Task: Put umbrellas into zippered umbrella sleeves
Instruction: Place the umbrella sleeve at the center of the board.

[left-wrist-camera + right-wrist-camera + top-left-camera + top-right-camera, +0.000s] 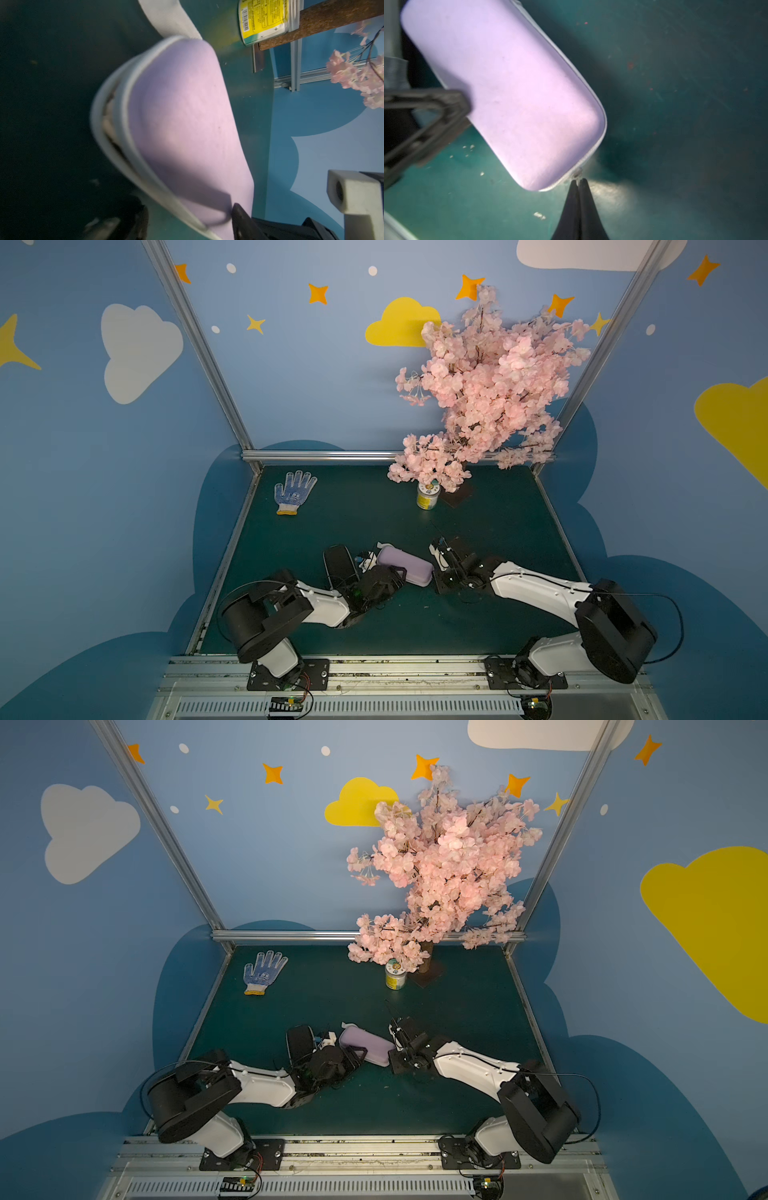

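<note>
Clenched tight, my right gripper point(578, 182) pinches the small zip pull point(578, 174) at the corner of the lavender oblong hard-shell zip case point(508, 93), at the end nearest my right arm. My left gripper point(189, 209) stands spread astride the same case. One dark finger point(239, 216) is against the lavender shell and the other sits clear of the pale rim, so that side squeezes nothing.

Everything rests on the dark green tabletop point(353, 526). The tall artificial tree of pink blossom point(490, 385) stands at the back of it, just right of centre.

The lavender case lies flat and slantwise near the front, between my two wrists in both top views. The black oblong hard-shell case point(340, 564) lies just beside it on my left, its near end hidden behind my left arm.

The white dotted work glove with a yellow cuff point(293, 491) lies flat near the far left corner, well apart. The small yellow-labelled jar point(427, 497) stands upright just beside the tree's trunk.

Where the lavender case's zip is parted, pale crumpled umbrella fabric point(108, 120) shows inside.
</note>
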Motion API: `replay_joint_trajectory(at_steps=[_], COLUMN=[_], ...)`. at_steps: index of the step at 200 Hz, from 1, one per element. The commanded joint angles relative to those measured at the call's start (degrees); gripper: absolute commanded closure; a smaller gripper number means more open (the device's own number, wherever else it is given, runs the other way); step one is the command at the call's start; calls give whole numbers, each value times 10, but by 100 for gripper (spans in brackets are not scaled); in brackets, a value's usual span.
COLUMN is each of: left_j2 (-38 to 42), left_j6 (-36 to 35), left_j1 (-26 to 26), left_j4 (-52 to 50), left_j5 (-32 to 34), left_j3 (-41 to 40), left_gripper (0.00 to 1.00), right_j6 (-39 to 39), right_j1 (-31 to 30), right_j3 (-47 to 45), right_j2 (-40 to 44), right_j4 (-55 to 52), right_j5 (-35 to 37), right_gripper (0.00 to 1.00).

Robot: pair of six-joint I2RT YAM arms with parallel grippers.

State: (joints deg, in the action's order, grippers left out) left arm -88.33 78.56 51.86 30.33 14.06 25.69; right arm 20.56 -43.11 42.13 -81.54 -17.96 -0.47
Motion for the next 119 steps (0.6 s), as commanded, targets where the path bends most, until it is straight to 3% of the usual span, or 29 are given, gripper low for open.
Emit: replay_joint_trajectory(at_steps=[1,34,54,88,119], left_j2=[50,89,99,64,-32], left_j6=[-54,-197,-271,-370,-439], left_j1=[-18,-67,-92,-186,-222], left_j4=[-222,-360,-435,-401,-412], left_j5=[-7,-84,-97,-215,-314], left_j3=[28,132,190,225,302], left_gripper=[36,39,40,39,41], right_j6=[-38,-84,-109,-134,-136], right_j1=[14,33,47,51,55], right_j3=[31,74,108,126,145], right_j2=[-15,-57,-93,-123,-143], right_j4=[-28,-38,-39,-40,-31], right_j5=[31,41,50,56,54], right_gripper=[100,100,100,100,100])
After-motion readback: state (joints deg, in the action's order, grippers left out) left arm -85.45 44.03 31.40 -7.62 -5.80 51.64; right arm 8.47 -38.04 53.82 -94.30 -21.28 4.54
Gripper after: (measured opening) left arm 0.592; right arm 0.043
